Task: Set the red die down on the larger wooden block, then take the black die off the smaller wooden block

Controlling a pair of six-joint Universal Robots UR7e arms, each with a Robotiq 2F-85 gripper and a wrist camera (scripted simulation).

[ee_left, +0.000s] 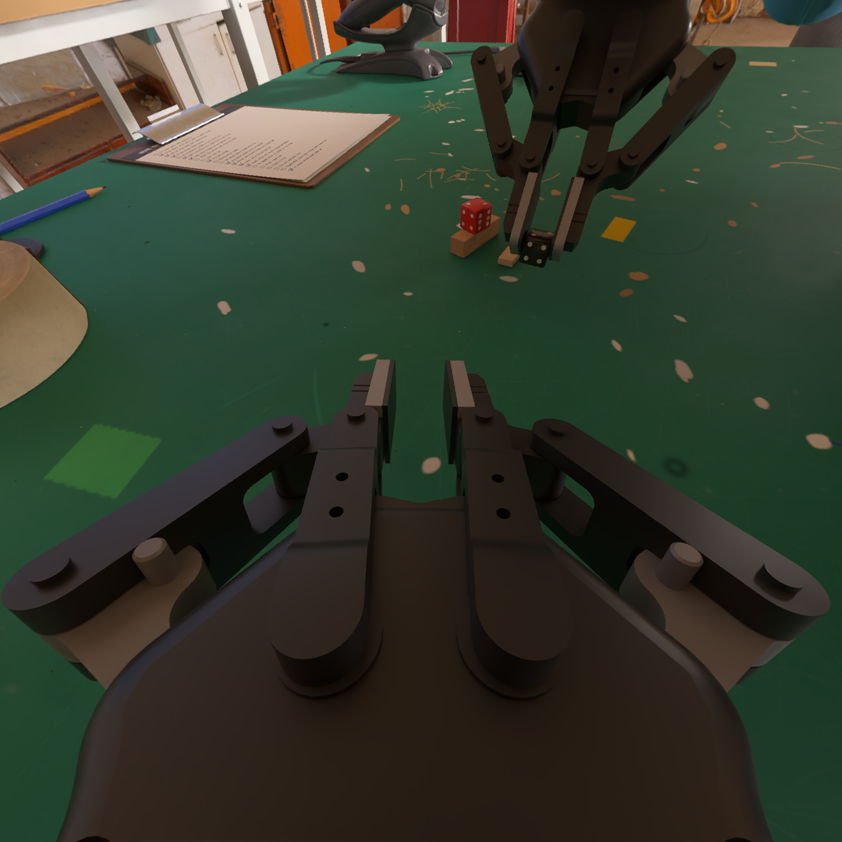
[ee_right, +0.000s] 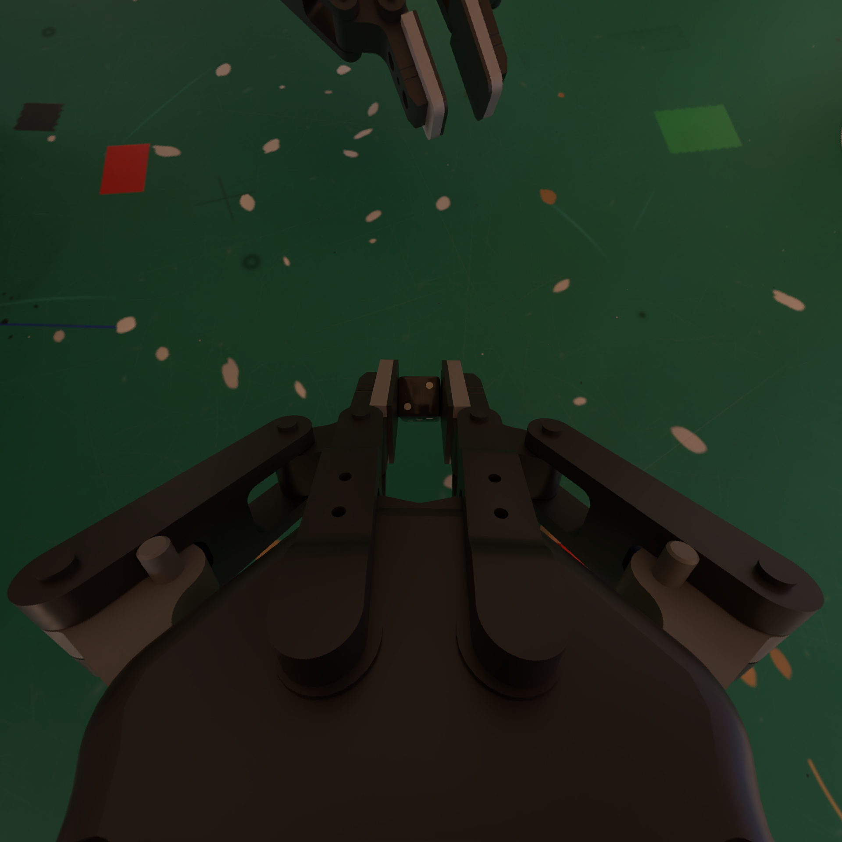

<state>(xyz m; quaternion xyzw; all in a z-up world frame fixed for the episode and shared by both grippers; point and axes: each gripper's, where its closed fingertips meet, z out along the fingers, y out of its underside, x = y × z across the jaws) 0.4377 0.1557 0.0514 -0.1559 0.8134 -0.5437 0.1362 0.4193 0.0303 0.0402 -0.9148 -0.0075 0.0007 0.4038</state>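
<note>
In the left wrist view the red die (ee_left: 476, 215) rests on the larger wooden block (ee_left: 474, 240) on the green mat. Just right of it, my right gripper (ee_left: 537, 249) points down and is shut on the black die (ee_left: 535, 254). The die hangs beside the smaller wooden block (ee_left: 508, 258), close to the mat. In the right wrist view the black die (ee_right: 419, 395) sits clamped between the fingertips of the right gripper (ee_right: 419, 387). My left gripper (ee_left: 419, 382) is open and empty, well short of the blocks. It also shows in the right wrist view (ee_right: 460, 120).
A clipboard with paper (ee_left: 259, 141) and a blue pencil (ee_left: 50, 209) lie at the left. A beige rounded object (ee_left: 32, 319) stands at the left edge and a grey stand (ee_left: 392, 59) at the back. Flat yellow (ee_left: 618, 228), green (ee_left: 102, 460) and red (ee_right: 124, 168) patches mark the mat.
</note>
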